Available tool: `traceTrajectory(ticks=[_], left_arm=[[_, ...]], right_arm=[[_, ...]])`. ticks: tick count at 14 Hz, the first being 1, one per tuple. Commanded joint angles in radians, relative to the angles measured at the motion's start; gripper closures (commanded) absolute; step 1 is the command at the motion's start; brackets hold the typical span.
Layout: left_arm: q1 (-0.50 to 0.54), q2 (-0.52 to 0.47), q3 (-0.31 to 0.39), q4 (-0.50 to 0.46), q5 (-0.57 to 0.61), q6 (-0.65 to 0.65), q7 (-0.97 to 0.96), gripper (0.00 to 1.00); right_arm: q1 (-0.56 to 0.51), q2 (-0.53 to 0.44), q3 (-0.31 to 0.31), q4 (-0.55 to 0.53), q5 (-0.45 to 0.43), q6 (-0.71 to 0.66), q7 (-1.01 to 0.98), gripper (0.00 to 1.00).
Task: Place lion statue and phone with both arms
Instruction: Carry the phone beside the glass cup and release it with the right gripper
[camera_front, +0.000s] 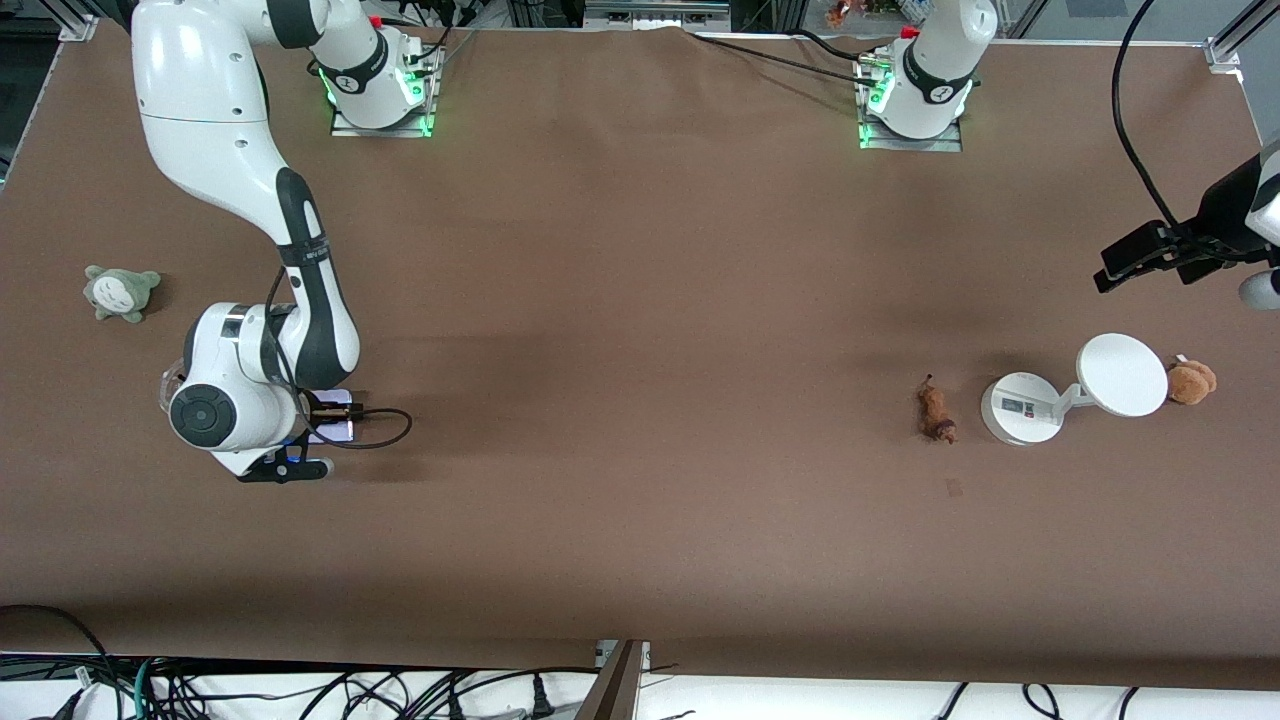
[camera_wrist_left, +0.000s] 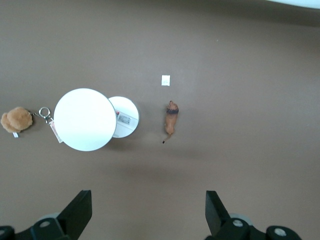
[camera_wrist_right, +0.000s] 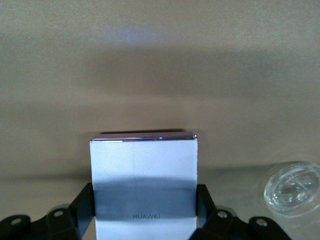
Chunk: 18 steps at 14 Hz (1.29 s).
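Gripping phone (camera_wrist_right: 144, 185) marked HUAWEI, right jaws closed, left jaws open away from lion statue (camera_wrist_left: 171, 120)

We are looking at a robotics lab bench, not a home or a shop. Two white robot arms are bolted to metal base plates (camera_front: 382, 122) with green indicator lights, standing along one edge of a wide table (camera_front: 640, 300) covered in plain brown cloth. Aluminium frame rails (camera_front: 1228, 45) sit at the table's corners, and loose black cables (camera_front: 300, 690) trail along the floor by the edge nearest the front camera. We also see scattered test props: a grey plush toy (camera_front: 121, 293), a tan plush keychain (camera_front: 1191, 381) and a white round-based device (camera_front: 1060, 400).
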<state>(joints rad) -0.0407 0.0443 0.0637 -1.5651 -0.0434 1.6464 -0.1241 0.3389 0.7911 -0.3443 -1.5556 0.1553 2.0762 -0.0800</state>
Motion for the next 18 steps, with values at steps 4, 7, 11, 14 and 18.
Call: traceTrajectory(ticks=[4,7,11,14,18], left_arm=[[0.015,0.014,0.005,0.033,0.002,0.076,0.017,0.0],[0.013,0.015,0.007,0.037,0.005,0.079,0.021,0.0],[0.006,0.048,0.001,0.074,0.003,0.084,0.021,0.0],[0.001,0.049,-0.002,0.076,0.008,0.079,0.015,0.0],[0.001,0.049,-0.002,0.076,0.01,0.073,0.012,0.0]], right_arm=[[-0.027,-0.03,0.001,-0.034,0.021,0.01,-0.027,0.5],[-0.028,-0.033,0.001,-0.018,0.018,0.002,-0.032,0.0],[-0.021,-0.073,0.004,0.101,0.007,-0.121,-0.032,0.0],[-0.027,-0.119,-0.002,0.231,0.003,-0.341,-0.034,0.0],[-0.017,-0.249,-0.016,0.301,-0.005,-0.591,-0.027,0.0]])
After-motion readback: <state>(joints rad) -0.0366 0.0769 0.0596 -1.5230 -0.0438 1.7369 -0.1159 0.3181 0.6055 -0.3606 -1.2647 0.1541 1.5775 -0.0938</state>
